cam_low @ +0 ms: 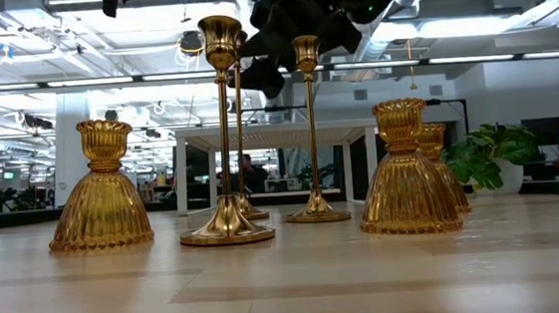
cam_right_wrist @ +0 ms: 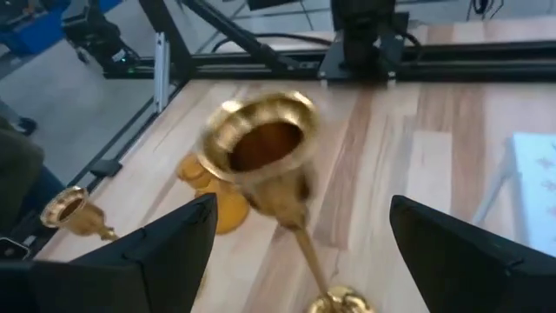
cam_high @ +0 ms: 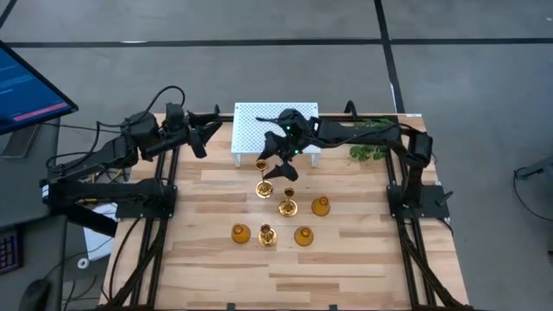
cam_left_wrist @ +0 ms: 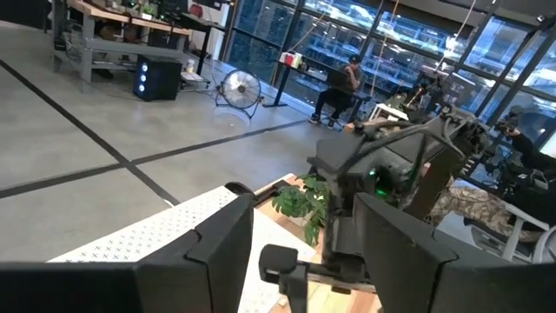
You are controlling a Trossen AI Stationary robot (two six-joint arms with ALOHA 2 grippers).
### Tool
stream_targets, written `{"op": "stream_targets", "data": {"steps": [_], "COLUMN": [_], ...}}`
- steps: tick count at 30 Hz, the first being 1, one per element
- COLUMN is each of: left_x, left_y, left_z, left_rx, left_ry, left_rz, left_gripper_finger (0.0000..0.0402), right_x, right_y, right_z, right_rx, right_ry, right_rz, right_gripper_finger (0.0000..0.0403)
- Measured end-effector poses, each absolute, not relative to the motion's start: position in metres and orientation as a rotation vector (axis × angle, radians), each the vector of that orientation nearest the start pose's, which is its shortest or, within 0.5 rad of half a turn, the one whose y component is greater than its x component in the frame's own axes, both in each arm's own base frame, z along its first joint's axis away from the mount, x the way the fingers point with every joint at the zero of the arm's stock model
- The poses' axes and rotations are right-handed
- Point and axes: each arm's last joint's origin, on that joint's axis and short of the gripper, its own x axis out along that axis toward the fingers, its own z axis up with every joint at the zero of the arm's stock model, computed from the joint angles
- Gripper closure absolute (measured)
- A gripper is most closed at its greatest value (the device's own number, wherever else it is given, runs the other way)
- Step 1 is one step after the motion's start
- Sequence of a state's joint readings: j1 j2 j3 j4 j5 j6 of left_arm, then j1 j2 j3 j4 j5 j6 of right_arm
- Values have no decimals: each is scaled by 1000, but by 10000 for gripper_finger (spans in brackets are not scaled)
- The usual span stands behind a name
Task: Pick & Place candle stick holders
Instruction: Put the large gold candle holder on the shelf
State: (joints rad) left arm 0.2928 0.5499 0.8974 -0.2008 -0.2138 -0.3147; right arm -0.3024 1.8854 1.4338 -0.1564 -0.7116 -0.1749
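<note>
We see a wooden table (cam_high: 346,259) | no readable writing | six gold candle stick holders (cam_high: 288,207) stand mid-table | right gripper (cam_high: 275,168) fingers wide above one, empty | left gripper (cam_high: 203,134) partly open, empty, at table's back-left edge.

white perforated stand (cam_high: 259,117): table's far edge | green plant (cam_high: 370,153): beside it | monitor (cam_high: 26,86): off-table, left

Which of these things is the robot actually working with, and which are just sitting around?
Job:
tall sticks
bulbous holders
right gripper, open over a stick

Lying about:
white stand
plant
left gripper, waiting
</note>
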Motion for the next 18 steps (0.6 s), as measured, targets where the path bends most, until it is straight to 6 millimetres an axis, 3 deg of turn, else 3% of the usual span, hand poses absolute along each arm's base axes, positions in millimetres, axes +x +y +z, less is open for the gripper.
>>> {"op": "stream_targets", "data": {"steps": [5, 10, 18], "left_x": [95, 96, 103], "left_y": [35, 36, 37], "left_z": [395, 395, 393], "left_rx": [-302, -302, -302], "left_ry": [-224, -221, -202], "left_rz": [479, 482, 486], "left_gripper_finger": [202, 202, 202], "right_x": [405, 393, 391], "right_y": [-113, -116, -121], "right_z": [245, 215, 209], "right_rx": [161, 223, 125], "right_ry": [472, 424, 368], "right_rz": [484, 503, 474], "right_gripper_finger": [77, 95, 103]}}
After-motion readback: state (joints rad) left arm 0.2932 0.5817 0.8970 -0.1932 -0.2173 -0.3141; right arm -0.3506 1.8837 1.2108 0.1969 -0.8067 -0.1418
